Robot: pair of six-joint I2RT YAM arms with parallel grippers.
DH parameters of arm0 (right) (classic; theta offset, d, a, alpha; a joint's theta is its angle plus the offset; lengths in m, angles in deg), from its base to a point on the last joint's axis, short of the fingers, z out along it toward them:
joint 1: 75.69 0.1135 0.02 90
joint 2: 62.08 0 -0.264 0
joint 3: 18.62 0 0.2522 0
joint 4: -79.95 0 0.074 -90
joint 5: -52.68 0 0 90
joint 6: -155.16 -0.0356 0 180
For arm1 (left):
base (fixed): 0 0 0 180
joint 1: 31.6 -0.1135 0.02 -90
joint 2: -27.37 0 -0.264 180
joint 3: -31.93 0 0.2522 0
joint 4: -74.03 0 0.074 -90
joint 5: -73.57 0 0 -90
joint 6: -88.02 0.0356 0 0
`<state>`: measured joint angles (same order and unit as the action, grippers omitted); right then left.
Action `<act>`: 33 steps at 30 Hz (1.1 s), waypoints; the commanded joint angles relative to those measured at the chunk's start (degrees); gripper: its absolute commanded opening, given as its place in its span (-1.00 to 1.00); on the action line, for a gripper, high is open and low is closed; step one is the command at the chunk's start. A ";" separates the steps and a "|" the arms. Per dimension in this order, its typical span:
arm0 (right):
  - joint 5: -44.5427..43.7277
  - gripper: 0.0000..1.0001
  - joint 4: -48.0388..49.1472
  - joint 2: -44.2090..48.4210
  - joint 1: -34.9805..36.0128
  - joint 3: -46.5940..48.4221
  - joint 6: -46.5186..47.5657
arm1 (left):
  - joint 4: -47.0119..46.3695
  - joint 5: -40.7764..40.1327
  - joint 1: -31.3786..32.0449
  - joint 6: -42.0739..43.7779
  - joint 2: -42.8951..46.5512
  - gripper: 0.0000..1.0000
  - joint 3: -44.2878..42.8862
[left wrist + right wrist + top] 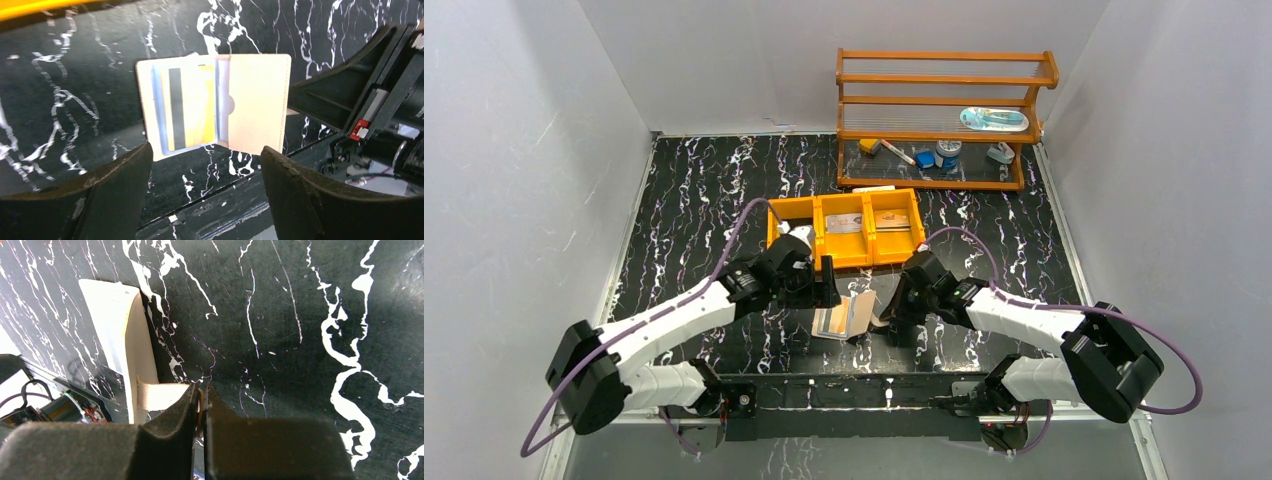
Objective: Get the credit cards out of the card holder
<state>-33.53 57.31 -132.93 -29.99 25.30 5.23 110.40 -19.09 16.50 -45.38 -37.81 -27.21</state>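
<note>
The card holder (260,100) lies open on the black marbled table. A yellow-orange credit card (192,107) with a dark stripe sits in its left panel's blue-lined pocket. My left gripper (206,155) hovers open over the holder's back-left corner with nothing between its fingers. My right gripper (202,390) is shut on the holder's small side tab (160,395), and the holder's right panel (117,325) stands raised beside it.
An orange three-compartment tray (844,205) stands just behind the holder, with flat cards (844,223) in its middle and right compartments. A wooden shelf (944,120) with small items stands at the back right. White walls close in both sides.
</note>
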 commanded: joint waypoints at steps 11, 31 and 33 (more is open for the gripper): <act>-3.79 -0.83 0.43 1.80 -0.74 -1.92 0.05 | -12.98 21.83 0.72 4.87 -19.65 0.14 -6.44; 0.83 -0.31 4.20 9.45 -2.13 2.27 -3.39 | -12.94 18.88 3.39 2.19 -27.94 -0.30 -4.56; 2.47 -0.33 5.72 6.93 -2.08 2.96 -3.36 | -12.46 18.52 3.39 2.18 -27.24 -0.30 -4.65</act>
<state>-34.62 57.79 -123.46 -31.81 25.01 3.20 95.65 1.11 19.65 -43.35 -68.37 -32.77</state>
